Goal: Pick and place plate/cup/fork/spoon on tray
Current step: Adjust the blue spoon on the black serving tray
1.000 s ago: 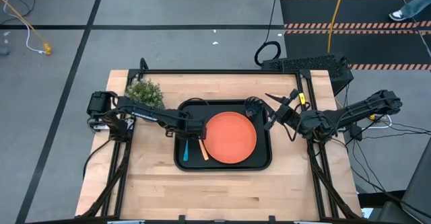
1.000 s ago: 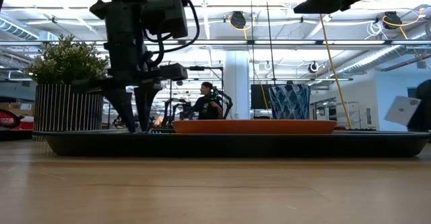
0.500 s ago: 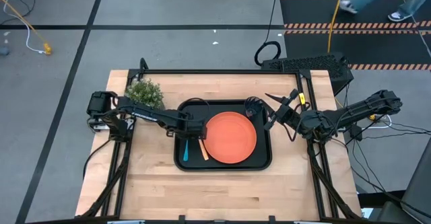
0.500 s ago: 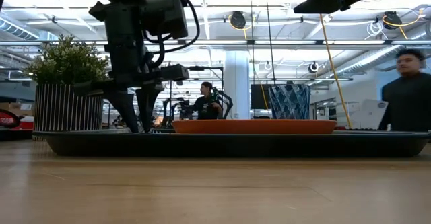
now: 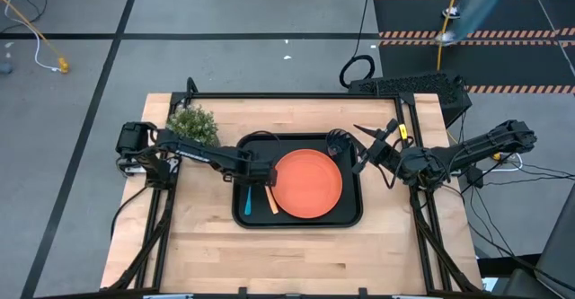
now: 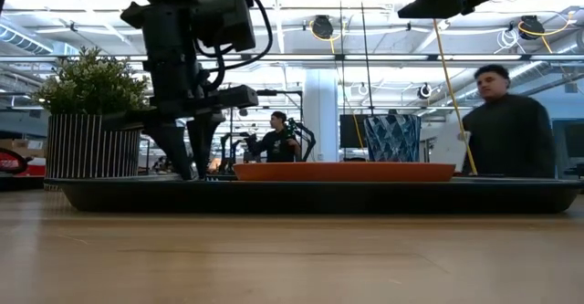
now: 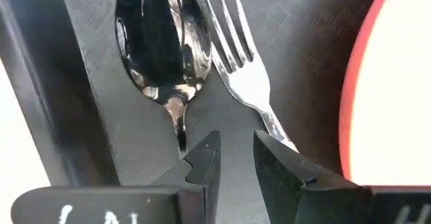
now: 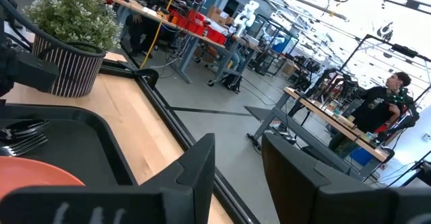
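The left hand (image 7: 232,160) hovers low over the tray (image 5: 346,216), fingers slightly parted and holding nothing. Just ahead of its fingertips lie the spoon (image 7: 158,49) and fork (image 7: 232,56) side by side, handles pointing toward it. Right hand (image 5: 359,160) waits empty, parted, beyond the plate (image 5: 307,183)

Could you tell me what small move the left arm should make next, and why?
Probably lift the left gripper straight up off the tray: its fingers stand apart and hold nothing, while the spoon and fork already lie flat beside the plate.
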